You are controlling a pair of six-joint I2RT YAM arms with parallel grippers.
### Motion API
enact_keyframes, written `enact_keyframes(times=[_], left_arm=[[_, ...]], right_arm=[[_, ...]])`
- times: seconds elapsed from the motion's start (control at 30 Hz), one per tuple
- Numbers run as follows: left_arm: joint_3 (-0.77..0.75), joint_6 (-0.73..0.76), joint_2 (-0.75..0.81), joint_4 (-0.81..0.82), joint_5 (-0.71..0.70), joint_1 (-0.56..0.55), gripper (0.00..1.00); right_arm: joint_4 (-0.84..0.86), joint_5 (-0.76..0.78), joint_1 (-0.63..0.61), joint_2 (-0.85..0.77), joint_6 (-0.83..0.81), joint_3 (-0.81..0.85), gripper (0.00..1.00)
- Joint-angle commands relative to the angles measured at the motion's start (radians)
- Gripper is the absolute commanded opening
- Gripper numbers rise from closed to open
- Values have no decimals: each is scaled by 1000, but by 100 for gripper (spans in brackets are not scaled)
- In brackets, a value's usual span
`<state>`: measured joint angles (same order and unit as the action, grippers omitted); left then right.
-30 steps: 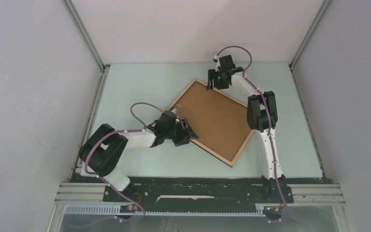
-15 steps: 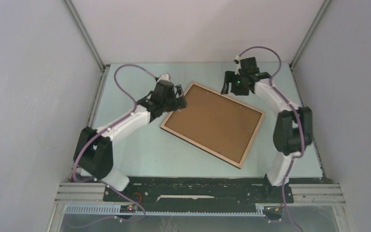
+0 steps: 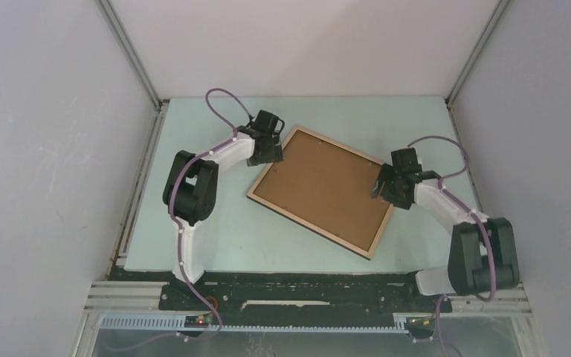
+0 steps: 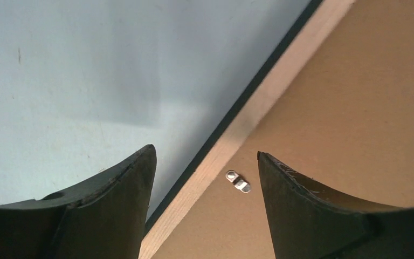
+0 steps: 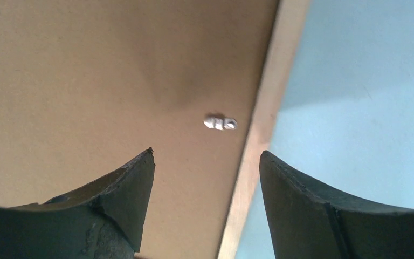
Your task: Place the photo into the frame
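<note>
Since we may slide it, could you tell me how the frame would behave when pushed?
Lying flat on the smooth table, the frame would probably slide rather than tip. Its thin wood rim suggests it is light and fairly stiff. An off-centre push may spin it.

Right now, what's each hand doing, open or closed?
Left hand: open, empty, over the frame edge.
Right hand: open, empty, over the frame's opposite edge.

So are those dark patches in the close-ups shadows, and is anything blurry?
Left wrist view: a soft shadow falls on the table beside the frame; the metal clip is sharp. Right wrist view: a dim shadow on the backing board, the second clip slightly blurred. Top view: even light, no glare.
</note>
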<state>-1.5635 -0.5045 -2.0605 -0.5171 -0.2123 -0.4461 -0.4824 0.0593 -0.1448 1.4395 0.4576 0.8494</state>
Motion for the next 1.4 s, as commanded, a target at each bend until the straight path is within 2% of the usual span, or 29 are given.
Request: enact_keyframes(times=[0.0, 0.17, 0.27, 0.37, 0.43, 0.73, 1.0, 1.1, 1.27, 1.37], left_arm=[[12, -137, 21, 2, 10, 2, 76], [132, -247, 47, 117, -2, -3, 75], [130, -241, 48, 101, -2, 0, 75], [171, -233, 74, 158, 21, 0, 75], [180, -214, 83, 173, 47, -1, 75], [275, -180, 149, 306, 156, 17, 76], [311, -197, 158, 358, 217, 45, 75], [323, -201, 161, 374, 236, 49, 75], [335, -210, 165, 389, 245, 56, 75], [352, -213, 175, 402, 249, 60, 75]], right_arm=[[60, 119, 7, -151, 71, -82, 77], [51, 175, 20, -208, 101, -156, 76], [85, 161, 22, -206, 112, -162, 74], [127, 146, 28, -170, 89, -152, 65], [124, 139, 34, -138, 88, -132, 63], [111, 128, 54, -40, 210, -89, 68], [95, 97, 56, 30, 342, -67, 67], [77, 100, 56, 49, 398, -67, 54], [75, 107, 51, 76, 413, -68, 52], [91, 76, 51, 89, 393, -67, 43]])
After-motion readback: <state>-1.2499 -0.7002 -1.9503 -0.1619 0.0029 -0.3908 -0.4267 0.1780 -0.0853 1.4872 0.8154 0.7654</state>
